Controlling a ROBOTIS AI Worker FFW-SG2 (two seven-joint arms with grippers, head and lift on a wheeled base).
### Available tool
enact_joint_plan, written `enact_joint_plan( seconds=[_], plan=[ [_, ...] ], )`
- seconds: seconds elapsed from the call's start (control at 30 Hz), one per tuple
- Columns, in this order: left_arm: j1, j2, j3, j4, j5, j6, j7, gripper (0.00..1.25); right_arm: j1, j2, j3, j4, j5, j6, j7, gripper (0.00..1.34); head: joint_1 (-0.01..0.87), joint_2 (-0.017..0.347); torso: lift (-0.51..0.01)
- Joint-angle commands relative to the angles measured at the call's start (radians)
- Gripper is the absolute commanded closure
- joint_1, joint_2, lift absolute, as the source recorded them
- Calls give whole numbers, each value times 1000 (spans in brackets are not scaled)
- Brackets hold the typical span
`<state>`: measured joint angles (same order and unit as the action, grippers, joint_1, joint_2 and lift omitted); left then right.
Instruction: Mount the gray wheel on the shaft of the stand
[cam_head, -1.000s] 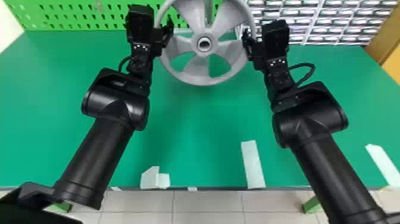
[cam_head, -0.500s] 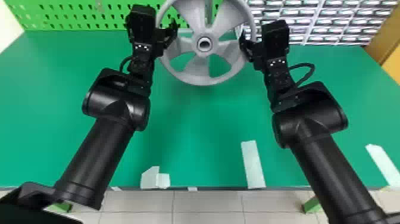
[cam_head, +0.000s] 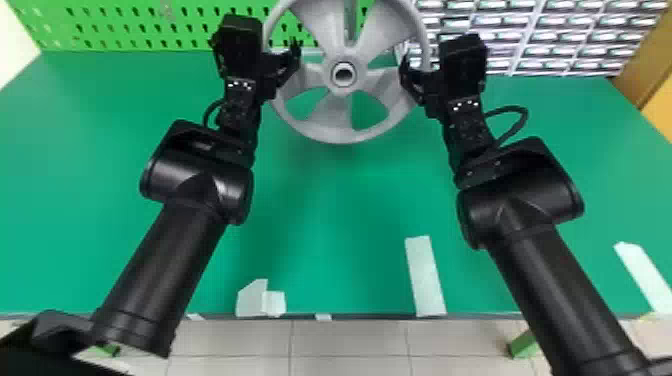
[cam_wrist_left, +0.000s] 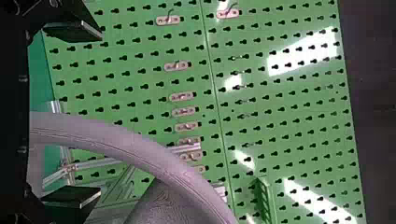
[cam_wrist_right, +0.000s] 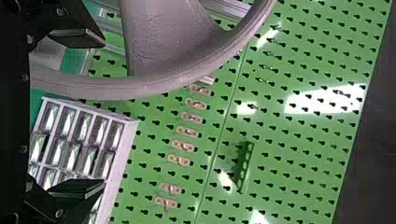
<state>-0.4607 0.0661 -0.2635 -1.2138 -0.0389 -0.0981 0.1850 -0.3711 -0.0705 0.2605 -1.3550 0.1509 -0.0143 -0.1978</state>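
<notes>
Gray wheel (cam_head: 332, 114) is standing upright at top centre of the head view, hub facing me, cut off by the upper edge. Left gripper (cam_head: 295, 56) is sitting at its left side, right gripper (cam_head: 407, 76) at its right; both are spreading their fingers wide, rim passing between, neither clenching. Silver bars (cam_wrist_left: 95, 163) are showing behind the wheel. Green pegboard (cam_head: 125, 22) is filling upper left, drawer rack (cam_head: 530, 37) upper right, and tape strip (cam_head: 425, 275) is lying lower right of centre on the green table (cam_head: 320, 215)
</notes>
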Motion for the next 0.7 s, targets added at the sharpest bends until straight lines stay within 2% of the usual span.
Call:
enact_joint_plan(
  seconds=[0.0, 0.3, 0.67],
  plan=[
    [22, 0, 1, -29, 1, -6, 1, 121, 17, 2, -3, -24, -10, -3, 0, 225, 865, 52, -101],
    [108, 1, 32, -144, 1, -5, 1, 121, 86, -6, -9, -113, -28, -6, 0, 225, 865, 52, -101],
    [178, 9, 59, -234, 11, 0, 1, 121, 121, -8, -7, -154, -44, -10, 0, 223, 865, 52, -101]
  ],
)
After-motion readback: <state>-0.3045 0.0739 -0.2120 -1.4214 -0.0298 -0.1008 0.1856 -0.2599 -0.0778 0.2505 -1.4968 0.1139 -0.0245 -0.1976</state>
